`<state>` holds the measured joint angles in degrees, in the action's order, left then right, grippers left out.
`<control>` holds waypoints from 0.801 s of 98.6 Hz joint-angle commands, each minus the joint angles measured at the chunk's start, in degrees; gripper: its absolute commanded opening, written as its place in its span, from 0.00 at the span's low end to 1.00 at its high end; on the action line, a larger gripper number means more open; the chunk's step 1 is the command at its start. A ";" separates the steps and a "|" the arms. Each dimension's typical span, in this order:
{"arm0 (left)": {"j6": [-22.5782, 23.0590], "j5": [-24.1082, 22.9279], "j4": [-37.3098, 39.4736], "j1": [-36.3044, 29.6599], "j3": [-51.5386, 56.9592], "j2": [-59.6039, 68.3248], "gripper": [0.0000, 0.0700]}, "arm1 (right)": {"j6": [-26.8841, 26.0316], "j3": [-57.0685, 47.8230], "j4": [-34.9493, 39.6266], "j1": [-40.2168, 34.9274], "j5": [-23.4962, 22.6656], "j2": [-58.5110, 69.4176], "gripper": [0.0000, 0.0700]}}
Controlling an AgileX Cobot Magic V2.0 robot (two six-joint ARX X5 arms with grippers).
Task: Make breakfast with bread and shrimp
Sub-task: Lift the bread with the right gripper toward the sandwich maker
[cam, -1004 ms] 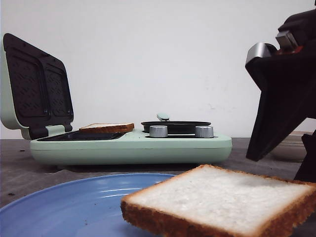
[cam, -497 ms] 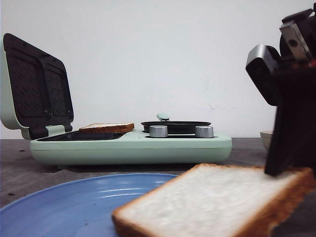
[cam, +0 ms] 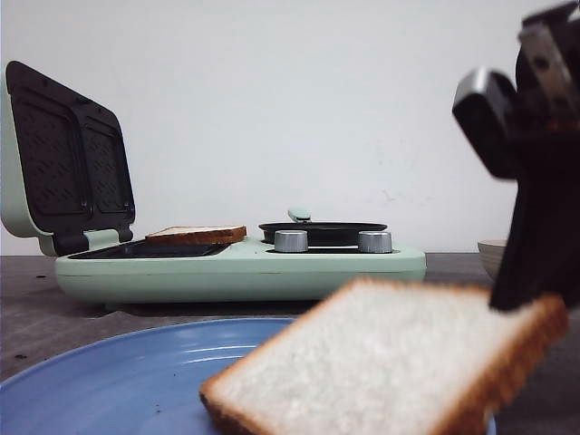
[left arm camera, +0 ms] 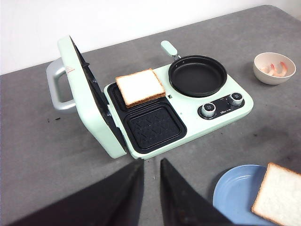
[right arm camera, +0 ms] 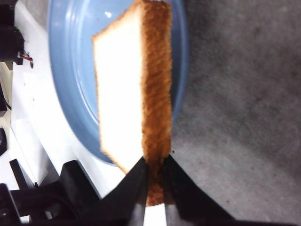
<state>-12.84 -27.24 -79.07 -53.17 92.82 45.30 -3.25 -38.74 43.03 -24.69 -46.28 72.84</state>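
My right gripper (cam: 521,304) (right arm camera: 154,162) is shut on the crust edge of one bread slice (cam: 390,362) (right arm camera: 122,84). That slice hangs tilted over the blue plate (cam: 118,381) (left arm camera: 235,190), its gripped edge higher. A second bread slice (left arm camera: 140,86) (cam: 196,235) lies on the far sandwich plate of the mint breakfast maker (left arm camera: 188,132). The shrimp (left arm camera: 276,69) sit in a beige bowl (left arm camera: 263,75) to the right of the maker. My left gripper (left arm camera: 151,162) hovers over the table in front of the maker, its fingers nearly together with nothing between them.
The maker's lid (left arm camera: 87,99) stands open on its left side. A black pan (left arm camera: 197,75) sits on the maker's right half above two knobs (left arm camera: 208,109). The near sandwich plate (left arm camera: 153,127) holds nothing. Grey table surrounds everything.
My right gripper came down onto the slice's right edge and closed on it. The slice has tipped up on that side and risen off the plate.
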 commanded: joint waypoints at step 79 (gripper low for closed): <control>2.45 -0.35 5.79 -0.59 0.96 0.33 0.02 | -40.39 -16.13 -52.68 -5.29 8.44 0.72 0.00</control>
<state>-11.49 -27.24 -73.89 -53.17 92.82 45.30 -35.00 -53.95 -4.56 -28.77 -40.40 70.94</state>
